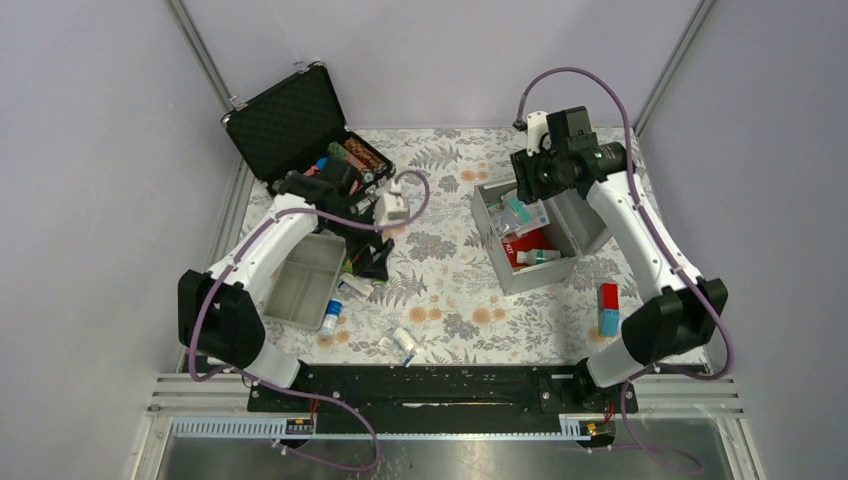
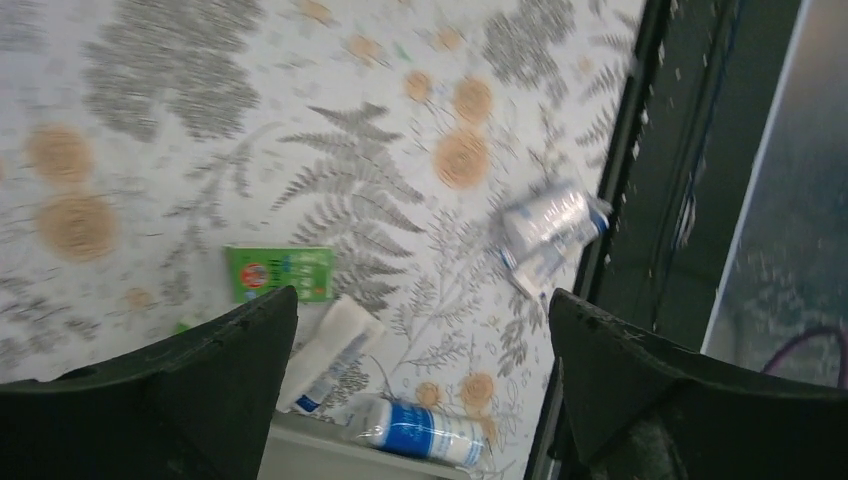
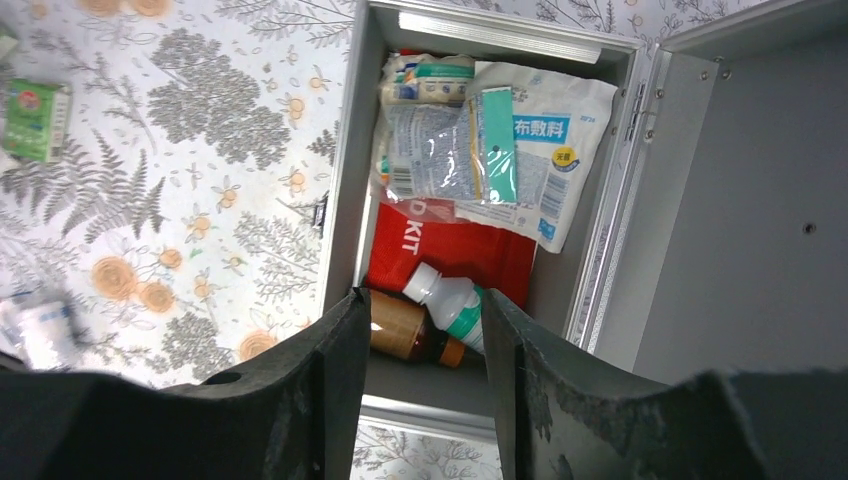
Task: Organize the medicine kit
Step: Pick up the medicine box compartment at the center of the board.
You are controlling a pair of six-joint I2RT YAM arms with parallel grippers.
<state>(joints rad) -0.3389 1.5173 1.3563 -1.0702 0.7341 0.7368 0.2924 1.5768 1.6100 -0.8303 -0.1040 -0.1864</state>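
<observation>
Medicine kit (image 1: 489,232), a silver-grey metal box, sits on the right half of the flowered counter (image 1: 440,270), in front of the right arm; its mouth faces straight up and its long axis runs from the far side toward the arms, the near end swung a little to the right; the lid (image 1: 583,222) is hinged along the right long side and stands thrown open to that side, its plain grey inside showing; a small latch sits on the left wall. Inside, seen from the right wrist, a red pouch (image 3: 450,250) marked KIT lies on the bottom; clear packets (image 3: 430,150) and a white sachet (image 3: 555,150) with blue print lie over its far end; a white bottle (image 3: 455,300) with a green band and a brown bottle (image 3: 400,335) lie on their sides at the near end, touching each other. The right hand (image 3: 422,300) hangs above the box, fingers partly apart with nothing between them. The left hand (image 2: 425,310) hovers over the counter well to the left, just beside a grey tray (image 1: 305,280), fingers spread wide and holding nothing; below it lie a green packet (image 2: 280,272) and a wrapped white roll (image 2: 420,430); a black case (image 1: 300,125) stands open at the far left.
</observation>
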